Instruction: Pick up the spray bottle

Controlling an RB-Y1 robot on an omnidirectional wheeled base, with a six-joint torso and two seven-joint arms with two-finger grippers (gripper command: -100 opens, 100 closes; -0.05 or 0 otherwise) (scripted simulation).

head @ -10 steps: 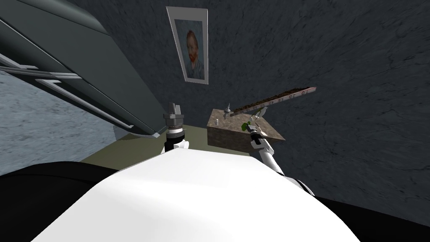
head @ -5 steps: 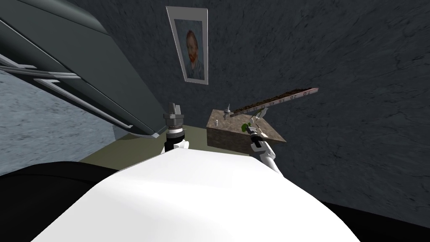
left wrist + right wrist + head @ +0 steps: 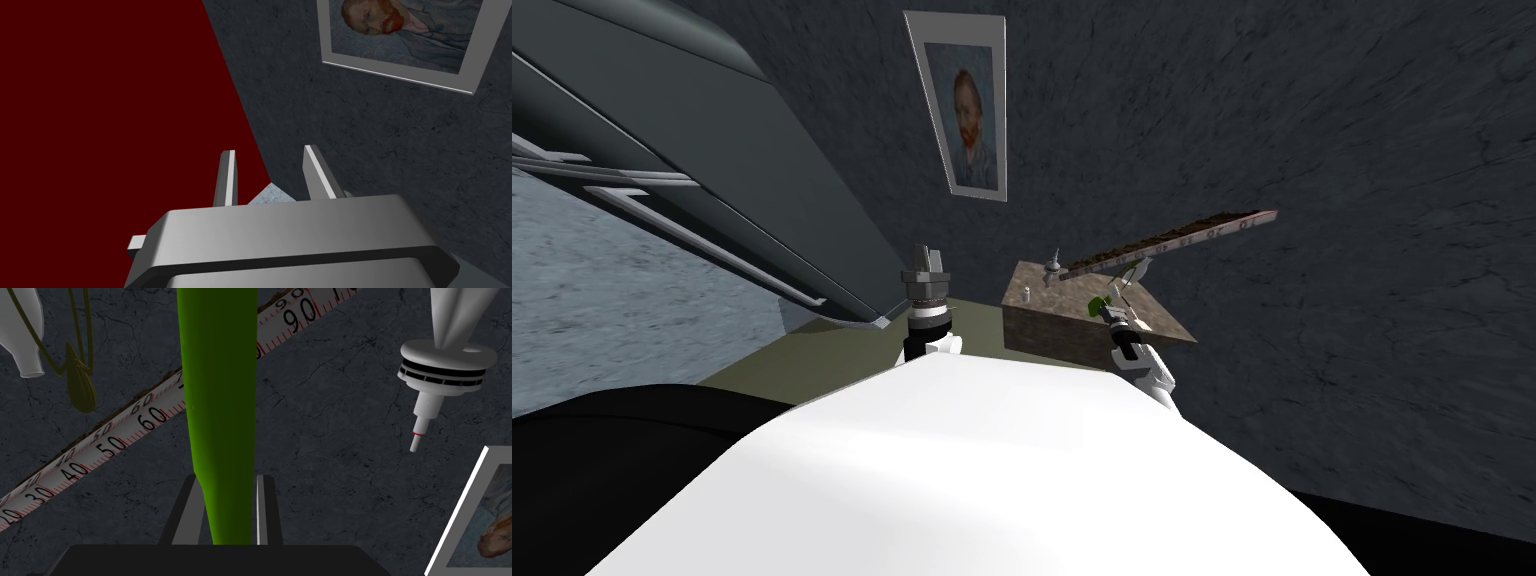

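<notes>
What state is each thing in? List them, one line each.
Right gripper: open.
Green spray bottle: not yet clamped, between that gripper's fingers.
Left gripper: open, empty.
Ruler: lying slanted, untouched.
White nozzle-topped bottle: free, apart from both grippers.

Left arm (image 3: 927,300): a white wrist segment, a black band, then a dark ribbed collar and a grey boxy head.

Left end effector (image 3: 270,150): the body is a smooth mid-grey housing with rounded corners. A black seam runs across it and a small grey tab projects at one side. The two fingers (image 3: 227,175) are thin, light grey, flat-tipped blades with paler inner faces.

Right arm (image 3: 1150,376): white shells separated by dark joints, narrowing toward the hand.

Right end effector (image 3: 227,480): a flat black box body with two grey blade fingers, one showing a bright, light edge.
</notes>
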